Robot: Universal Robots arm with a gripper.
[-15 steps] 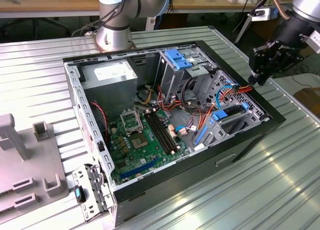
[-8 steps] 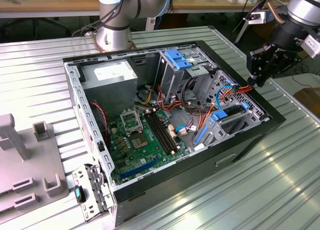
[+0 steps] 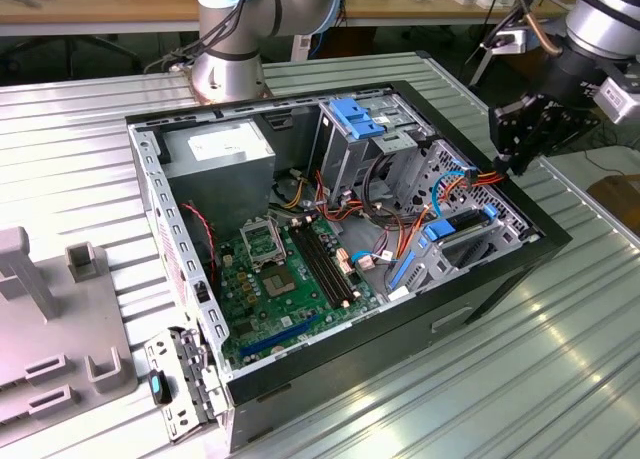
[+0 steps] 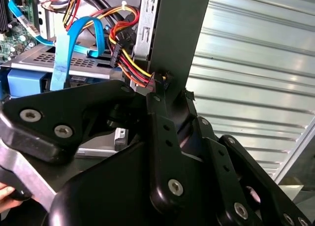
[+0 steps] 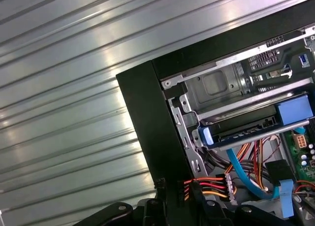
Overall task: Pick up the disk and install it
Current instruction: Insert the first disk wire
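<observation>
A ribbed metal table [image 3: 560, 379] carries an open black computer case [image 3: 400, 351], which lies on its side with its inner parts facing up. The arm's base [image 3: 235, 54] stands on the table just behind the case's far wall. A grey plastic fixture [image 3: 60, 319] sits beside the case, off its end at the exterior view's left. Inside the case a silver power supply [image 3: 220, 149] fills the far corner, and a green motherboard [image 3: 290, 279] covers the floor. The black gripper [image 3: 508, 162] hangs at the case's rim, at the corner by the drive cage, on the exterior view's right. Its jaws stand partly open.

In the first wrist view the disk [image 5: 246, 130] stands on edge in the drive cage inside that corner of the case, its blue carrier showing at both ends. A bundle of red, orange and yellow wires [image 4: 130, 63] with its plug sits just inside the rim, close to the gripper. A light blue flat cable [image 4: 64, 48] loops near it.
</observation>
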